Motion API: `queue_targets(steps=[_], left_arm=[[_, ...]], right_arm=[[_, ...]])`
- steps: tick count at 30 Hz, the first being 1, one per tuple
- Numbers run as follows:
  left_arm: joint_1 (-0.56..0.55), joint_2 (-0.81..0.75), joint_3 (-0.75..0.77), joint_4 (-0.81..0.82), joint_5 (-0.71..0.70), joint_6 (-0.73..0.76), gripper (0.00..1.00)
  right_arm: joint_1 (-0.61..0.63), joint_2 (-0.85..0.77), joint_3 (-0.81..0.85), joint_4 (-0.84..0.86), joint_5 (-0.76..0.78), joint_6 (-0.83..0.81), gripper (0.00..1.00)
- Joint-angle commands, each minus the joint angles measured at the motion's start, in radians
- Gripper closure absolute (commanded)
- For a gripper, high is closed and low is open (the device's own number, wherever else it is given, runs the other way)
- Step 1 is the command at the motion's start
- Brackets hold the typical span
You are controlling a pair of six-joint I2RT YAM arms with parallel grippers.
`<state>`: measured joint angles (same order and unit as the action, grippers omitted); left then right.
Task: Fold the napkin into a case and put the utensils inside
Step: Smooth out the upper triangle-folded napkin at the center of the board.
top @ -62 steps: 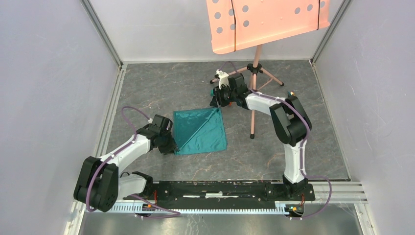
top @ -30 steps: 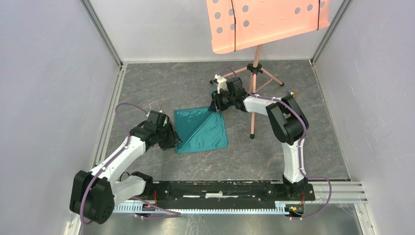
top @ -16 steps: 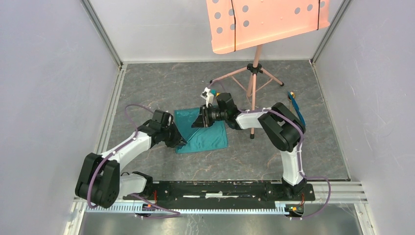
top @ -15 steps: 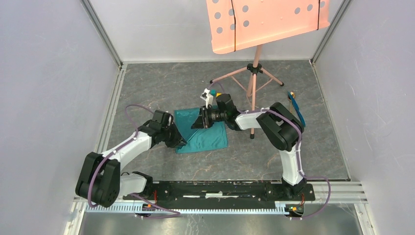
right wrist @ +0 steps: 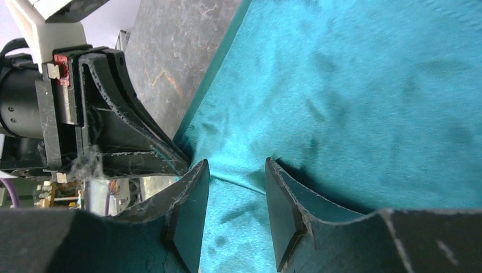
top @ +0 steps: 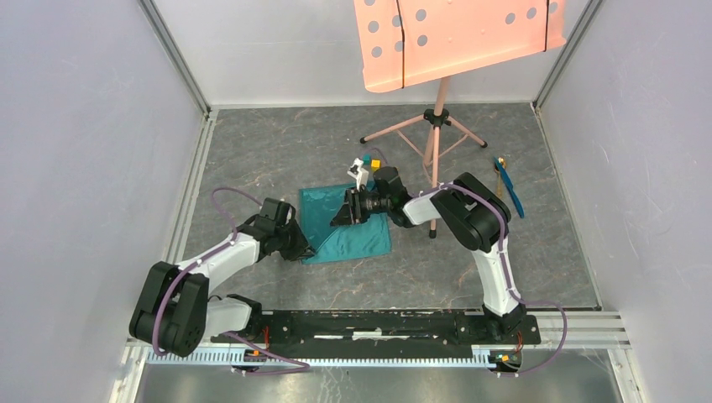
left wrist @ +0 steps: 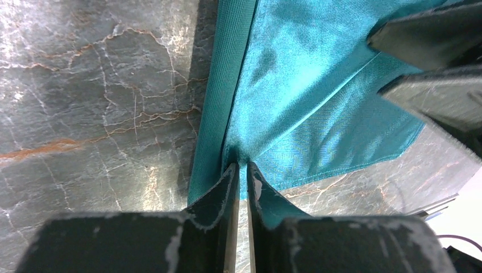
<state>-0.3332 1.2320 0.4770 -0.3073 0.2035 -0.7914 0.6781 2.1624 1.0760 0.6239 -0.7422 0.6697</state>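
The teal napkin [top: 369,239] lies partly folded on the grey marbled floor. My left gripper [top: 306,249] is shut on the cloth's near-left edge; in the left wrist view its jaws [left wrist: 240,166] pinch a raised ridge of napkin [left wrist: 318,102]. My right gripper [top: 340,218] hovers over the napkin's left half, open. In the right wrist view it [right wrist: 236,168] has only teal cloth [right wrist: 352,85] showing between its fingers, and the left gripper [right wrist: 113,131] is close by. The utensils lie far right: a thin blue piece [top: 510,193] and a golden spoon bowl [top: 500,161].
A pink music stand [top: 458,38] on a tripod [top: 432,126] stands at the back, its pole [top: 433,206] just right of the napkin. Small coloured cubes [top: 378,165] sit beside the right wrist. Grey walls enclose the floor on three sides.
My right gripper came from the napkin's far corner toward the left gripper and has opened. My left gripper closed on the near-left edge.
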Motion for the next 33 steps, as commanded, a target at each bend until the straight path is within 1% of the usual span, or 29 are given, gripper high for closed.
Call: queue_targets(steps=[1, 8, 15, 17, 19, 21, 24, 27, 31, 33], left_arm=[[0.005, -0.006, -0.041, 0.016, -0.049, -0.025, 0.84], [0.006, -0.015, -0.044, 0.006, -0.056, -0.017, 0.85], [0.005, -0.022, -0.045, -0.001, -0.059, -0.013, 0.86], [0.005, -0.026, -0.038, -0.007, -0.055, -0.010, 0.86], [0.007, -0.035, -0.027, -0.015, -0.044, -0.006, 0.86], [0.006, -0.053, -0.013, -0.024, -0.031, -0.005, 0.86], [0.005, -0.080, 0.024, -0.053, -0.006, 0.002, 0.80], [0.005, -0.112, 0.065, -0.081, 0.022, 0.005, 0.70], [0.007, -0.156, 0.132, -0.129, 0.030, 0.023, 0.60], [0.012, -0.171, 0.164, -0.155, 0.008, 0.047, 0.53]], right_arm=[[-0.054, 0.013, 0.030, -0.024, 0.018, -0.071, 0.52], [-0.144, 0.017, 0.071, -0.107, 0.024, -0.146, 0.50], [-0.216, 0.054, 0.183, -0.232, 0.047, -0.238, 0.48], [-0.226, 0.052, 0.214, -0.284, 0.074, -0.279, 0.47], [-0.228, 0.046, 0.266, -0.375, 0.108, -0.339, 0.46], [-0.226, 0.032, 0.310, -0.432, 0.110, -0.367, 0.44], [-0.218, -0.018, 0.326, -0.500, 0.115, -0.388, 0.42], [-0.189, -0.086, 0.323, -0.575, 0.149, -0.413, 0.40], [-0.133, -0.196, 0.280, -0.674, 0.239, -0.449, 0.38], [-0.098, -0.254, 0.264, -0.752, 0.356, -0.515, 0.37]])
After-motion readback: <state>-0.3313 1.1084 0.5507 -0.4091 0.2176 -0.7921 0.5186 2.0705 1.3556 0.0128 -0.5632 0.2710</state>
